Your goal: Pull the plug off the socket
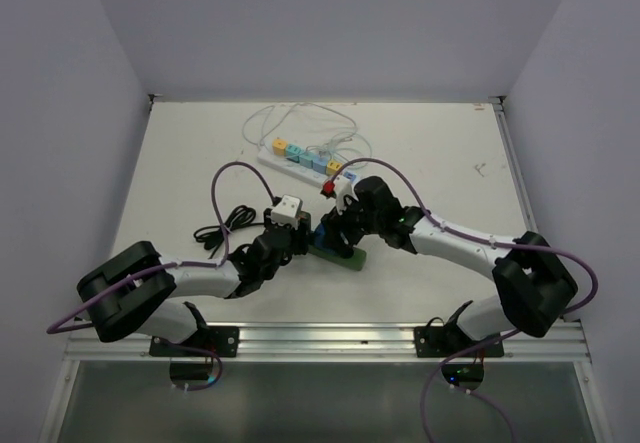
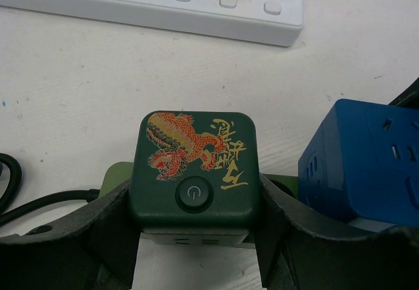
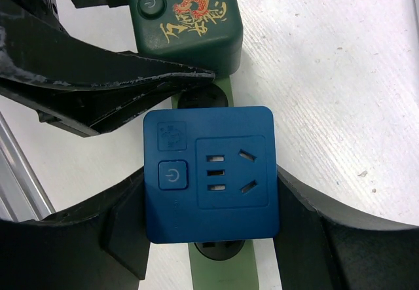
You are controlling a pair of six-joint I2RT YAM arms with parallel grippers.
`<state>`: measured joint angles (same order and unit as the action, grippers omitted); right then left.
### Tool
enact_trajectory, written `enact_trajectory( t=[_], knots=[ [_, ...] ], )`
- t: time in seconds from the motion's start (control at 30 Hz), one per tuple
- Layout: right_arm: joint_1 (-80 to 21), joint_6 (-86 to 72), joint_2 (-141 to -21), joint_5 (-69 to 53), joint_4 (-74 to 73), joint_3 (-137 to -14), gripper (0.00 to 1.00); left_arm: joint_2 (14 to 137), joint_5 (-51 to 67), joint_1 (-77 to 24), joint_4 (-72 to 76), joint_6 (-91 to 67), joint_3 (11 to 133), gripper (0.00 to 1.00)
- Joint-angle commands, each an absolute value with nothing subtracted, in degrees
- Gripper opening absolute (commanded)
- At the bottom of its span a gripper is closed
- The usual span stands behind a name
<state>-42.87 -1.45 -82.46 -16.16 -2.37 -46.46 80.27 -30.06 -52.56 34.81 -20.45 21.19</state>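
A green power strip (image 1: 340, 255) lies at the table's near middle. Two cube plugs sit on it. My left gripper (image 1: 291, 237) is shut on the dark green cube (image 2: 193, 169), which bears a red-and-gold dragon and a round power button; its fingers (image 2: 114, 228) press both sides. My right gripper (image 1: 331, 229) is shut on the blue cube (image 3: 211, 172), with its fingers (image 3: 124, 221) against both sides. A black round base shows under the blue cube on the strip (image 3: 226, 273). The blue cube also shows in the left wrist view (image 2: 363, 169).
A white power strip (image 1: 300, 161) with several coloured cube plugs and white cords lies further back; it also shows in the left wrist view (image 2: 163, 15). A coiled black cable (image 1: 225, 225) lies left of the green strip. The two grippers are close together.
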Motion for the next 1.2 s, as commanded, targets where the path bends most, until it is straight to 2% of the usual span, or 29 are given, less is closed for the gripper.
enact_trajectory(
  t=[0.0,0.1,0.23,0.33,0.57,0.83,1.17],
  knots=[
    [-40.96,-6.60,-81.73,-17.14,5.72,-53.25,0.30,81.91,-30.85,-52.91,29.80,-21.36,20.48,0.00],
    [-42.09,-3.79,-82.44,-14.61,5.19,-52.56,0.30,81.91,-30.76,-52.91,29.79,-21.36,20.57,0.00],
    [-51.03,4.72,-81.13,-2.60,3.43,-51.86,0.33,82.00,-30.76,-52.91,29.53,-21.53,20.74,0.00],
    [-54.48,5.89,-80.51,1.56,4.04,-51.42,0.33,82.44,-30.76,-52.91,29.36,-21.53,21.09,0.00],
    [-54.49,6.15,-78.76,5.80,4.22,-49.49,0.34,82.53,-30.85,-52.91,29.00,-21.62,21.27,0.00],
    [-46.33,-1.65,-74.97,-5.70,8.79,-45.79,0.36,82.79,-30.76,-52.91,29.27,-21.62,21.27,0.00],
    [-44.56,-0.44,-82.53,-13.01,2.29,-53.17,0.36,82.97,-30.15,-52.91,29.00,-21.18,21.71,0.00]
  ],
)
